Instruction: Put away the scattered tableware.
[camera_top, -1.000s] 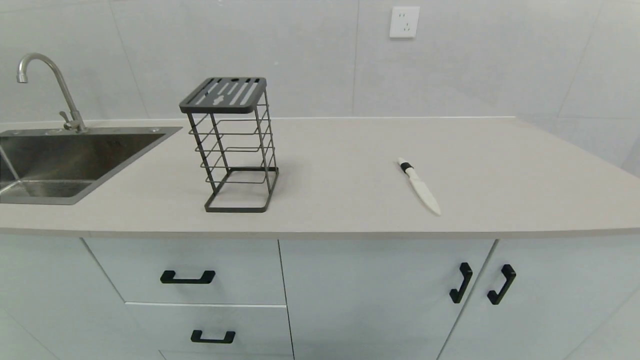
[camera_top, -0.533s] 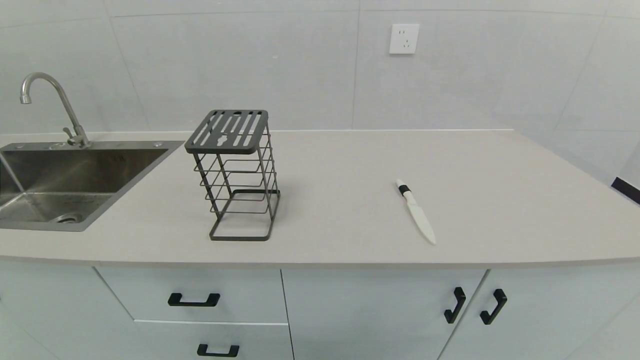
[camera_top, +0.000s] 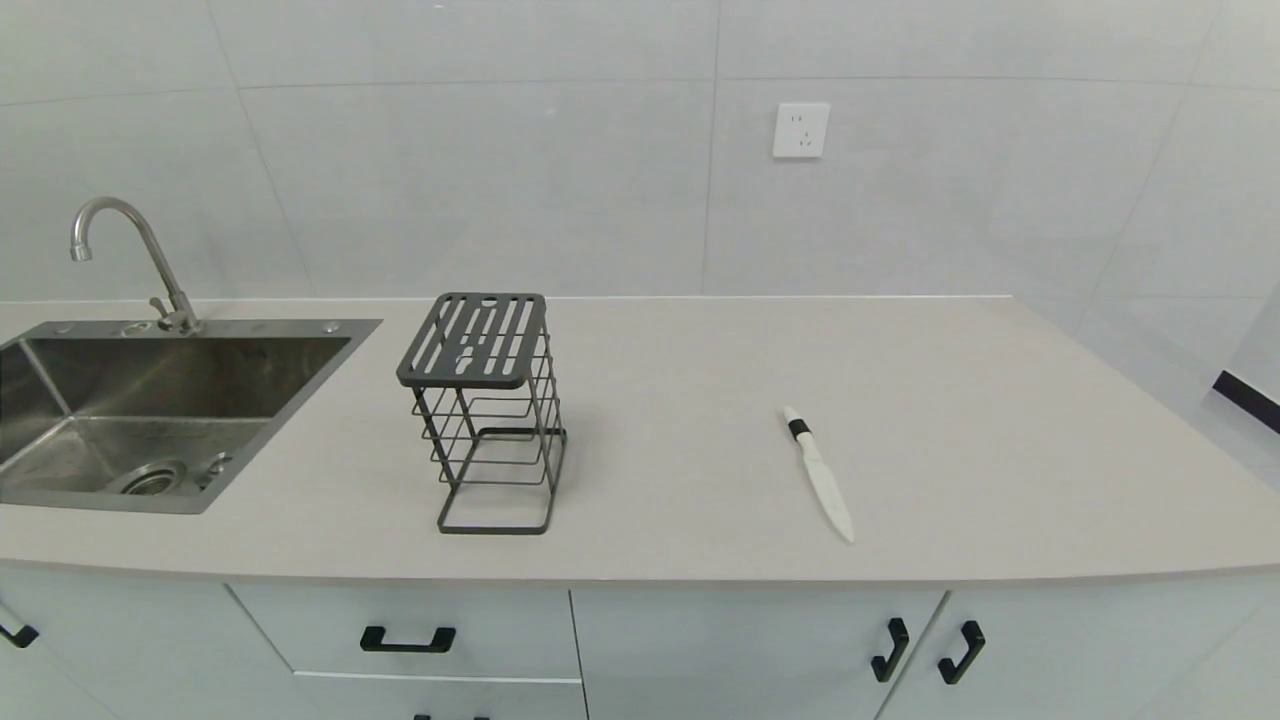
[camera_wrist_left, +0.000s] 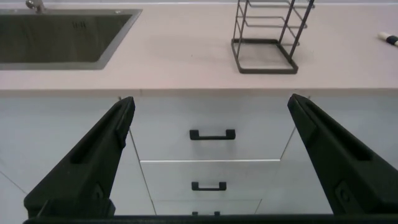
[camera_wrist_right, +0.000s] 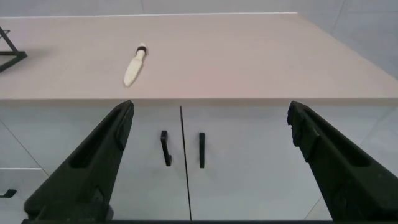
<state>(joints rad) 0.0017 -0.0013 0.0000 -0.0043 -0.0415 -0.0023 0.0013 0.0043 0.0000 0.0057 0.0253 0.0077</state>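
A white knife (camera_top: 820, 474) with a black band near its handle end lies flat on the pale countertop (camera_top: 900, 400), right of centre, blade tip toward the front edge. It also lies on the counter in the right wrist view, knife (camera_wrist_right: 134, 65). A black wire knife rack (camera_top: 485, 405) with a slotted top stands upright left of centre; its base (camera_wrist_left: 264, 46) appears in the left wrist view. My left gripper (camera_wrist_left: 211, 106) is open, low in front of the drawers. My right gripper (camera_wrist_right: 210, 109) is open, in front of the cabinet doors, below counter level.
A steel sink (camera_top: 150, 420) with a curved faucet (camera_top: 135, 260) sits at the counter's left end. Drawers with black handles (camera_top: 407, 638) and cabinet doors (camera_top: 930, 650) run below the front edge. A wall socket (camera_top: 800, 129) is on the tiled wall.
The head camera has risen, so the whole scene sits lower and I look down more onto the counter and into the sink. The knife and rack have not moved.
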